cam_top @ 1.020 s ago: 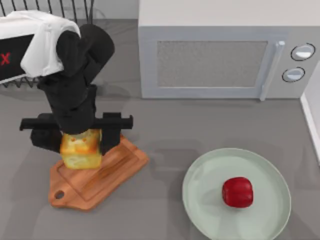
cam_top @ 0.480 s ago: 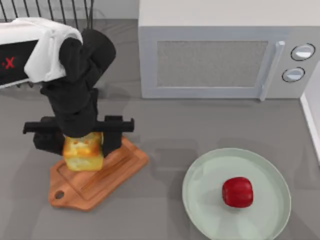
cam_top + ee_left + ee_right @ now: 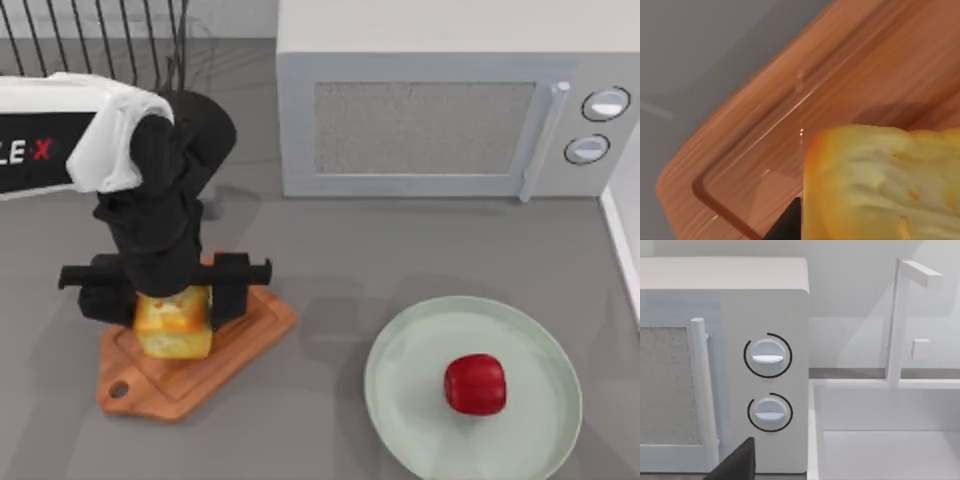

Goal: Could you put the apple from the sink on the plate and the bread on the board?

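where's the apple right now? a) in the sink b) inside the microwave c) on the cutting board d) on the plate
d) In the top view the apple sits on the pale green plate, at the table's right, apart from the board where the left gripper is over the bread.

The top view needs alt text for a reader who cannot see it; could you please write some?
The left gripper holds the bread over the board at the table's left. The apple sits on the plate at right, a microwave behind.
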Robot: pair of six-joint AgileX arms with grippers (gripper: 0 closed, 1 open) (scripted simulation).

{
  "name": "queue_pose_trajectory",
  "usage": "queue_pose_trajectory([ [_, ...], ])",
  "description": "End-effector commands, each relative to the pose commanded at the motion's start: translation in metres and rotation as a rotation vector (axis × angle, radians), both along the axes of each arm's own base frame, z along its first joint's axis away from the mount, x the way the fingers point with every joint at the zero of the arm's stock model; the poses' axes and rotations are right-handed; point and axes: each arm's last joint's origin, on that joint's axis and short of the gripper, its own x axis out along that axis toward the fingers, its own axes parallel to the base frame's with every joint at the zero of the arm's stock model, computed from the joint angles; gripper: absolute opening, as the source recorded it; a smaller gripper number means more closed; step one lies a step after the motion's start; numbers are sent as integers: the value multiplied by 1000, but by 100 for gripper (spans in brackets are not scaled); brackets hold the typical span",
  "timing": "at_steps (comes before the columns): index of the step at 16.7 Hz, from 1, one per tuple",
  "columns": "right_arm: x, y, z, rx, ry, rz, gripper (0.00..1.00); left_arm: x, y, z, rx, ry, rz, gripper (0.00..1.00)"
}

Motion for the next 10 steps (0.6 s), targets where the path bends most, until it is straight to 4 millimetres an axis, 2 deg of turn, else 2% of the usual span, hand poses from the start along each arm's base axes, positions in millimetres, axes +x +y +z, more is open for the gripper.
queue_pose_trajectory([
  [4,0,0,0,0,0,0,100,0,0,-1,1,2,0,0],
  [10,0,0,0,0,0,0,100,0,0,-1,1,2,0,45],
])
